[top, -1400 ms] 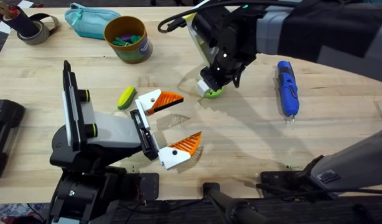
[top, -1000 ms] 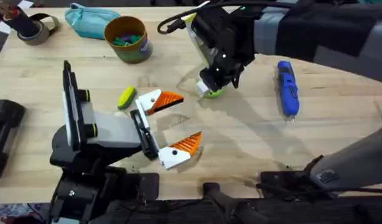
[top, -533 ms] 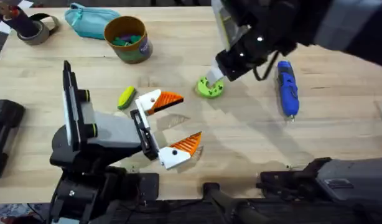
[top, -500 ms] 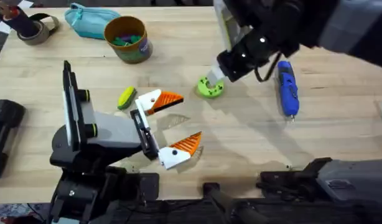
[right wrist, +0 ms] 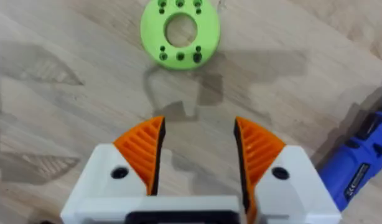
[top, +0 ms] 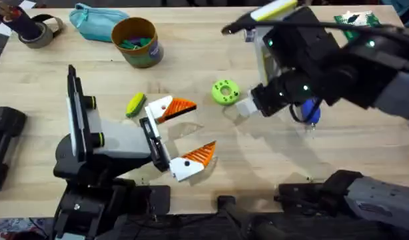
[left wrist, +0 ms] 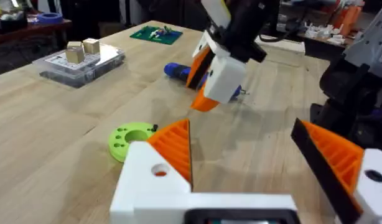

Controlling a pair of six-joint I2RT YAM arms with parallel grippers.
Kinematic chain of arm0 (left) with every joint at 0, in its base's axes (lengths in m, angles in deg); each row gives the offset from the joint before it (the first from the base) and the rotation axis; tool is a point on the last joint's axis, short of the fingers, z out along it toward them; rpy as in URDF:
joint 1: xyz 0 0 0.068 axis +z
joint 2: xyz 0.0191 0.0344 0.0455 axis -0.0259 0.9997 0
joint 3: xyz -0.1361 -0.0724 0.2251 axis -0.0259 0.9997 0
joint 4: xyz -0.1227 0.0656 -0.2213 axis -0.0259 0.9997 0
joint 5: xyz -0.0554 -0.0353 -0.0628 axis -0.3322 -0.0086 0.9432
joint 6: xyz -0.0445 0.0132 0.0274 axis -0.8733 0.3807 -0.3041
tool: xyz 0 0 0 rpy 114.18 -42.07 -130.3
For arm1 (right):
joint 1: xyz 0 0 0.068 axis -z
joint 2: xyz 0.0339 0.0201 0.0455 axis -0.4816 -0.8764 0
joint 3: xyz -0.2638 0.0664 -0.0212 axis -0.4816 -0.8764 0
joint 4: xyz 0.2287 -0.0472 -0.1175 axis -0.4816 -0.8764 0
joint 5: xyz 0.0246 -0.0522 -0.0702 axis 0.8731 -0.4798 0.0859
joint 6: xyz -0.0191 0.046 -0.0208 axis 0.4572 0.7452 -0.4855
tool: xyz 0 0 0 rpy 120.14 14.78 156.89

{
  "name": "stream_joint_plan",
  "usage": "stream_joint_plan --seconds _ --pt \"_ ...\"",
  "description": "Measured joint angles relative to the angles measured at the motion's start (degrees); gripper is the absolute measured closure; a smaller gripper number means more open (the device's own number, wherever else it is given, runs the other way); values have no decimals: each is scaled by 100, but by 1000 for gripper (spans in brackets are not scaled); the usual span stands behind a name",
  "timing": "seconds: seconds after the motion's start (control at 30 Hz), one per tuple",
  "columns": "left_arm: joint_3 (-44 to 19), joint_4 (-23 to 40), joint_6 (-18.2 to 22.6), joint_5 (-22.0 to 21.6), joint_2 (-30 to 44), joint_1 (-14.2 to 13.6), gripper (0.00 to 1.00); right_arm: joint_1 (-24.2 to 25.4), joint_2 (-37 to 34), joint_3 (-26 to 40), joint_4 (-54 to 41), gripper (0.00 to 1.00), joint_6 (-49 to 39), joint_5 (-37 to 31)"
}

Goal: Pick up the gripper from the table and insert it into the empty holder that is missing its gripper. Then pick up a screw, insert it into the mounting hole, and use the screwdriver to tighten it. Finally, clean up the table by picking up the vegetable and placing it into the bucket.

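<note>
Table (top: pixel 364 143): light wood with grain; it carries every loose thing, and the arms work from the near edge.
Left gripper (top: pixel 185 133): it is held up near the middle-left of the table, fingers spread wide with nothing between them. I judge it is parked out of the way and waits its turn.
Right gripper (right wrist: pixel 200 149): it hovers above bare wood between the green disc and the screwdriver, orange pads apart and empty. The disc lies free, so the gripper seems between steps and maybe goes to the screwdriver next.
Bucket (top: pixel 137 42): ochre can at the far left, upright, mouth up, small coloured pieces already inside. It stands just beside the teal pouch (top: pixel 91 20).
Screwdriver (right wrist: pixel 359 160): blue, lying flat on the table just beside the right gripper, partly hidden under that arm in the overhead view. Its long axis runs from far to near, and the thin bit points to the near edge.
Green disc (top: pixel 224 91): flat on the wood, round, its holes facing up, so it has no clear direction.
Vegetable (top: pixel 134 104): yellow with a green side, lying near the left gripper's far finger, well apart from the bucket. Its long axis lies slanted, far end toward the bucket's side.
</note>
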Motion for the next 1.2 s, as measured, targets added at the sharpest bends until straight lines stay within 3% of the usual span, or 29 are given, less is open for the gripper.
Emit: stream_joint_plan --seconds 0.27,1.2 --pt "0 0 0 0 0 0 14 3 200 -435 121 356 -1 1" --pt "0 0 0 0 0 0 14 3 -206 -546 956 356 1 3"
